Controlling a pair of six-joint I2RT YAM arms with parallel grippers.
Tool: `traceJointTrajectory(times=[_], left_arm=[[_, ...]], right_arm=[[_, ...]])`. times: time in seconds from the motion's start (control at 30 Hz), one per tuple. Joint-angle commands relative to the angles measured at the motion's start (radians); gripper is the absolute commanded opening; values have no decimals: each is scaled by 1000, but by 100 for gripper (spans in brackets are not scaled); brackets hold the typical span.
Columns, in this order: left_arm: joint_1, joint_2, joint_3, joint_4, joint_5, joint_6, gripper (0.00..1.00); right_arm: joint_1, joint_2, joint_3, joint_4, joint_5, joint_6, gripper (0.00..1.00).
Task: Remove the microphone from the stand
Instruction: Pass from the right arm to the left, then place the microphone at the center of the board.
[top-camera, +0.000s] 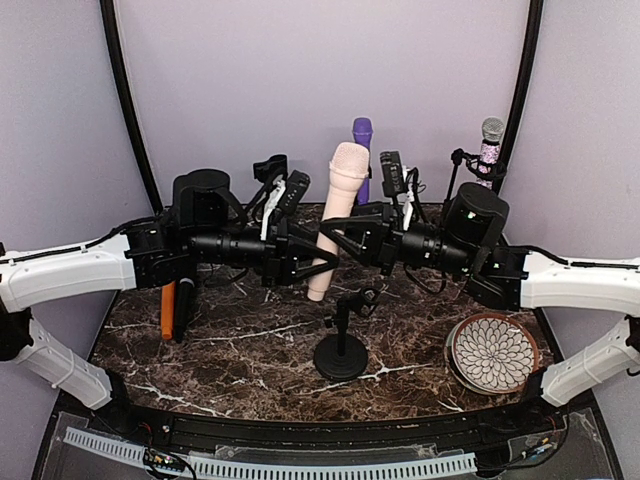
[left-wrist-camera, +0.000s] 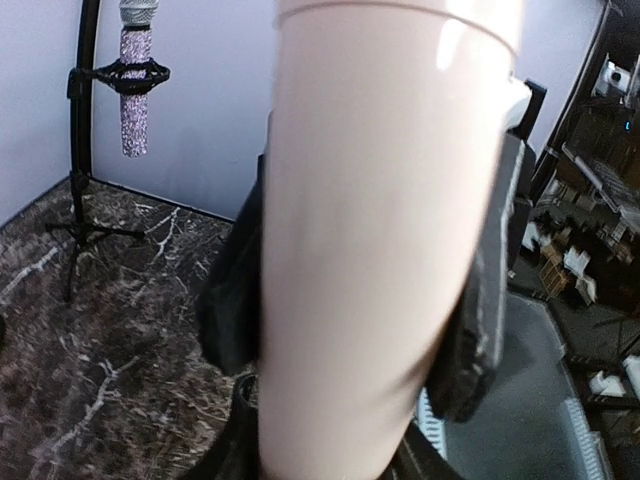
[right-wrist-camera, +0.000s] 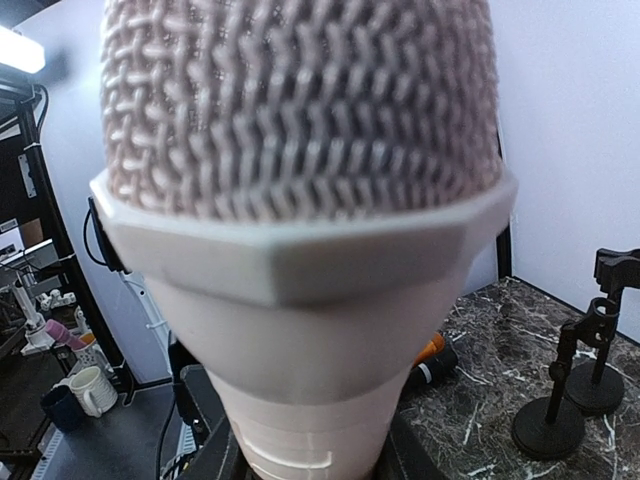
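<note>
**Pink microphone up off its stand, both arms on it**

Far left, an orange microphone (top-camera: 169, 312) lies on the dark, white-veined marble table (top-camera: 240, 350), its far end lost under the left arm. The left gripper (top-camera: 312, 255) is closing on the smooth lower barrel of the pink microphone (top-camera: 347, 175). From the left wrist camera, the black fingers (left-wrist-camera: 232, 300) are on both sides of it, and the barrel is so close that it blots out the middle of the view.

The pink microphone hangs tilted in the air. Its tail is above and just left of the small black stand (top-camera: 341, 355), which has a round base and an empty clip on top. A purple microphone (top-camera: 362, 135) pokes up behind, its lower half hidden.

The right gripper (top-camera: 345, 232) grasps the pink barrel higher up. The woven mesh head fills the right wrist camera and hides the fingers, so only the overhead view shows that hold.

Far right, a glittery microphone (top-camera: 490, 150) sits on a thin tripod. A round plate (top-camera: 493, 352) with a petal pattern lies near the front.
</note>
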Motion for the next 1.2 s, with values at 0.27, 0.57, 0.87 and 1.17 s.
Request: traceJointTrajectory(times=[0.27,0.57,0.87,1.17], left_arm=[[13,-18,20,16,3,-49,9],[177,-167,-147,-201,-266,-159,5],[490,-246,-355,-497,-467,-258,7],[598,-88,-327,-589,-550,-177,13]], right_arm=[[-3,-62,-52,78,110,6,64],[-49,-202,-151,0,385,-1,99],[-101,-299,-197,-146,582,25,98],[-130,-368,-251,-165,629,67,98]])
